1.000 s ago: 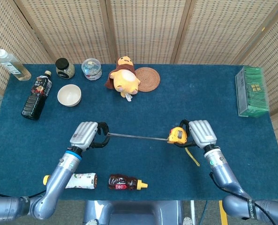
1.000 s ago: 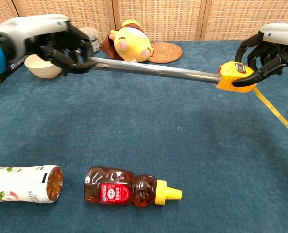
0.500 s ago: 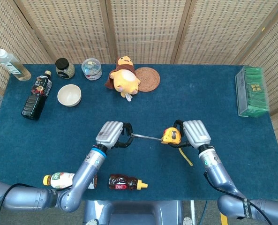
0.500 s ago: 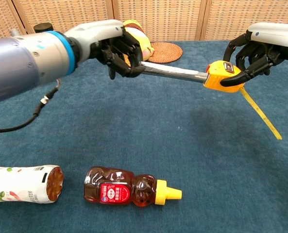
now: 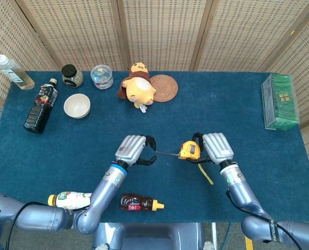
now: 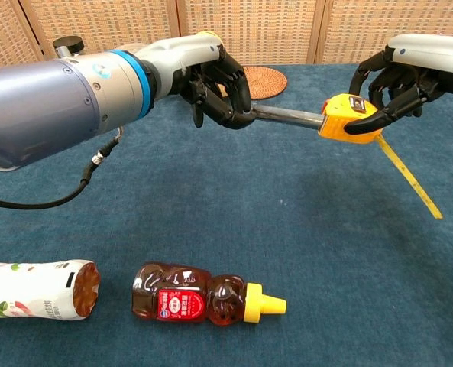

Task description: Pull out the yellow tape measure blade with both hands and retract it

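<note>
Two hands are seen above the middle of the blue table. The yellow tape measure is gripped by the right hand, its fingers curled around the case. A short stretch of blade runs left from the case, and its end is pinched in the closed fingers of the left hand. A yellow strap hangs down from the case toward the near right.

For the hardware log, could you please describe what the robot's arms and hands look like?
Both arms are glossy silver-grey tubes with a blue ring at the left wrist. The left hand and right hand have pale ribbed backs and black fingers. A black cable loops beneath the left arm.
</note>
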Tool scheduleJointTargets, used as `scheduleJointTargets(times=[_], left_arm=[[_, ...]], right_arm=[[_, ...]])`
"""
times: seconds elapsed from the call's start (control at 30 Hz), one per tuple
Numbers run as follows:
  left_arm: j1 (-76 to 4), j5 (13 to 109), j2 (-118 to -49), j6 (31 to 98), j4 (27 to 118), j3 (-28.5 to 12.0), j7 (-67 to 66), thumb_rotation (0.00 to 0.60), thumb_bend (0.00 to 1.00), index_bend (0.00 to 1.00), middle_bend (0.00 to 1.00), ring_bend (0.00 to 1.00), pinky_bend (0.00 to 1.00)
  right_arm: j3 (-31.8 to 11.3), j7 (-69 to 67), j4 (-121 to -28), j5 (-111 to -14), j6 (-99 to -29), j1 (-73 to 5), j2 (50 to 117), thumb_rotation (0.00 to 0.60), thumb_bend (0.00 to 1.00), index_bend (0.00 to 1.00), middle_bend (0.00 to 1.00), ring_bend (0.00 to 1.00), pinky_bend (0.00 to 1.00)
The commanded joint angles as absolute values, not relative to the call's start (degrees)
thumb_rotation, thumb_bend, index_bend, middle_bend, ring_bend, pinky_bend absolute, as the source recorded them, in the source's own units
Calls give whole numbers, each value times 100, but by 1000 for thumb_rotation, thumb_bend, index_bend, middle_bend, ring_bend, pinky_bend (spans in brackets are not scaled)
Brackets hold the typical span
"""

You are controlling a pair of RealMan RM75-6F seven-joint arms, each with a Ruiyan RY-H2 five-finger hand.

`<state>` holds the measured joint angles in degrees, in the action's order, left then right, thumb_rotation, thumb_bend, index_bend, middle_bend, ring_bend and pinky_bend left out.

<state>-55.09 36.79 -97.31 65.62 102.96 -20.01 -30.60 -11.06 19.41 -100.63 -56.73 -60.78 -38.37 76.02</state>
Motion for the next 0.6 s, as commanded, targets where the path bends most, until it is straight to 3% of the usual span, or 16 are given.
scheduleJointTargets(times=[0.03,0.3,0.6], left_arm=[[-5484,3682,-9669,6573,10345,-1975,-3055,563,293,410,363,288,478],[-5307,3847,-9353,6652,10576,-1827,-2953,560,290,362,322,238,426],[-4714,4398,-8513,7056,11273,-1527,-2668,562,287,359,321,233,412]], right_arm=[[-1097,1934,-10051,-5678,-6079,-3826,7588,379,250,588,629,707,636],[-1064,1911,-9993,-5718,-6054,-3803,7545,378,250,588,631,706,636],[-966,1906,-9849,-5788,-5957,-3781,7506,377,251,589,632,707,635]])
